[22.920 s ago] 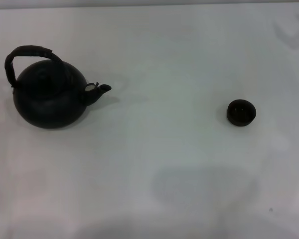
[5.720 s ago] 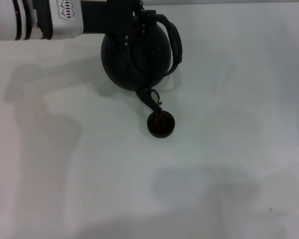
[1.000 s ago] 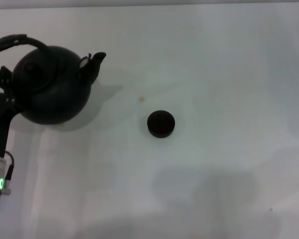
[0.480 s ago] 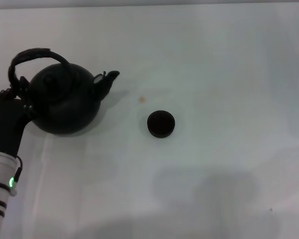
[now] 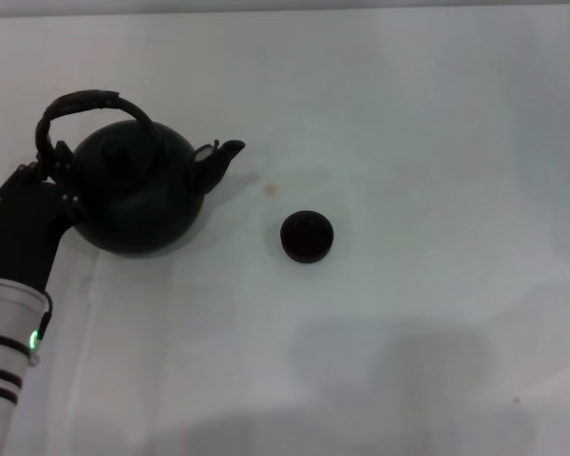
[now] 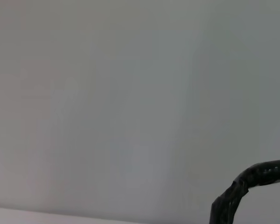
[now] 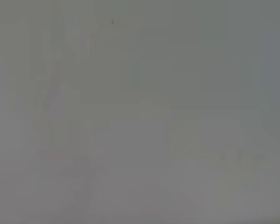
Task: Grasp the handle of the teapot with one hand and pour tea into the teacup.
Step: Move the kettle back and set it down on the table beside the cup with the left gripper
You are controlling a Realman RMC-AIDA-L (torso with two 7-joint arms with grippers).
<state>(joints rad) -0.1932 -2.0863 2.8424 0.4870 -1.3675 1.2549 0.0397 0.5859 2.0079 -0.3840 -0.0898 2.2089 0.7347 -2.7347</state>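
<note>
White desk [image 5: 408, 114] spreading away from my left end effector [image 5: 47, 176] on every side, small brownish stain [image 5: 270, 190] on it well off to that end effector's right, soft grey shadows nearer my body

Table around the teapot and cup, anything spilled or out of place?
One small brownish spot sits on the white table between the teapot spout and the teacup, possibly a tea drip. Both vessels stand upright.
</note>
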